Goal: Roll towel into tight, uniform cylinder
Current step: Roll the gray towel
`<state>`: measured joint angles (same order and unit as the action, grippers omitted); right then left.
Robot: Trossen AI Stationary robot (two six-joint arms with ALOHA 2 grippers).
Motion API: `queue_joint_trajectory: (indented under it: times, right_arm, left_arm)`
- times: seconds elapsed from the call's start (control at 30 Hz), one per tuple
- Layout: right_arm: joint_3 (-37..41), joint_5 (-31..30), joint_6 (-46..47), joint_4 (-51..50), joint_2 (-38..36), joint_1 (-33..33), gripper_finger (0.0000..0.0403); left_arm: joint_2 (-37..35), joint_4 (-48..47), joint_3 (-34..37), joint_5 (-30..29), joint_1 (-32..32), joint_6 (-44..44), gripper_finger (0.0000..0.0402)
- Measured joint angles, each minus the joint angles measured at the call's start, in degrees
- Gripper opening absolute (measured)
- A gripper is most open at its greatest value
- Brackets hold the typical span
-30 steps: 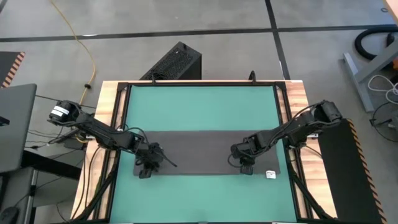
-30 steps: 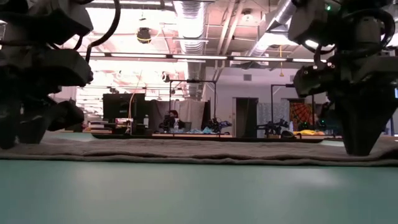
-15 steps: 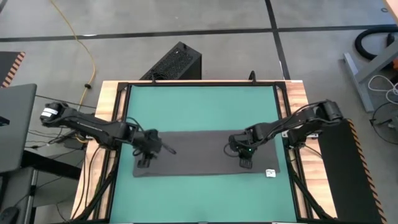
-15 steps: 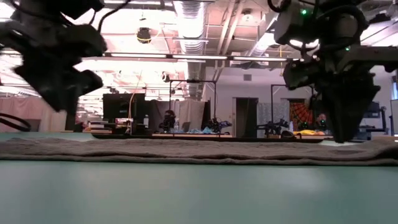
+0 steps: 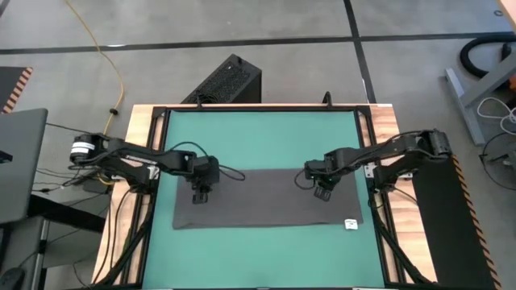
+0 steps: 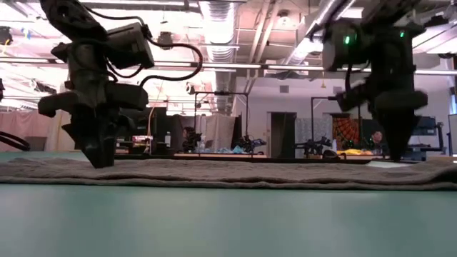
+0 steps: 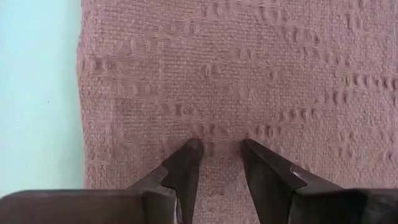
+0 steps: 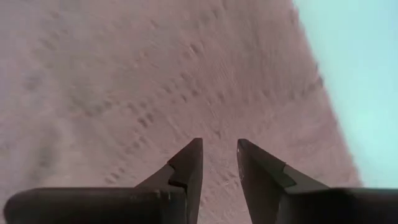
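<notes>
The dark grey towel (image 5: 266, 197) lies spread flat across the middle of the green mat (image 5: 258, 137), with its long side running left to right. A white tag (image 5: 351, 225) sits at its near right corner. My left gripper (image 5: 200, 196) points down over the towel's left part and is open, with nothing between the fingers (image 7: 189, 155). My right gripper (image 5: 323, 193) points down over the right part, also open and empty. In the low view both tips, left (image 6: 98, 163) and right (image 6: 395, 157), reach down to the towel's top line (image 6: 235, 173). My left gripper stands with its fingertips (image 7: 249, 152) at the towel's surface (image 7: 221, 124), a little in from its left edge; I cannot tell whether they touch it. My right gripper's fingertips (image 8: 193, 152) hover close over the cloth (image 8: 217, 118) near its right edge; I cannot tell whether they touch it.
The green mat lies bare beyond the towel and in front of it. A black frame and wooden rails (image 5: 143, 161) border the mat on the left and right. A black box (image 5: 226, 80) stands on the floor beyond the table's far edge.
Both grippers have left the towel's near edge and moved toward the table's far edge, to about the middle of the towel's width. The left one has also swung a little toward the right. The towel lies flat as before.
</notes>
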<state>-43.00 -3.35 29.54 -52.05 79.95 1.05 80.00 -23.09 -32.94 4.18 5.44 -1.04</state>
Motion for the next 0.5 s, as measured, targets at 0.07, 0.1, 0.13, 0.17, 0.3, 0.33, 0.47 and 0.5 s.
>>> queue_joint_trajectory:
  times: [0.07,0.1,0.13,0.17,0.3,0.33,0.47,0.5]
  right_arm:
    - [0.75,0.12,0.42,0.00,2.28,2.26,0.0127]
    - [1.12,-0.16,0.44,0.31,3.54,3.48,0.0127]
    - [1.24,-0.91,0.44,0.48,4.94,4.74,0.0127]
    - [1.04,-1.39,0.54,0.40,6.16,6.00,0.0127]
    - [1.03,-1.72,-3.03,2.16,10.47,11.22,0.0127]
    - [0.72,-1.69,-5.02,2.84,11.07,12.44,0.0127]
    - [-2.66,-4.44,-13.17,6.34,13.28,16.52,0.0127]
    - [-3.92,-5.85,-15.13,7.33,13.79,17.46,0.0127]
  left_arm:
    - [1.70,-0.60,-0.23,0.49,0.30,-0.01,0.0118]
    - [2.15,-0.79,-0.13,0.69,0.36,-0.02,0.0118]
    - [2.45,-1.00,-0.11,0.97,0.36,-0.02,0.0118]
    - [2.48,-1.25,-0.12,1.08,0.36,0.21,0.0118]
    - [0.62,-3.77,0.06,2.03,0.23,2.42,0.0118]
    - [-0.06,-5.00,0.20,2.49,0.13,3.38,0.0118]
    - [-1.85,-8.76,0.30,5.12,-1.27,6.60,0.0118]
    - [-1.95,-9.37,0.32,5.65,-1.84,7.58,0.0118]
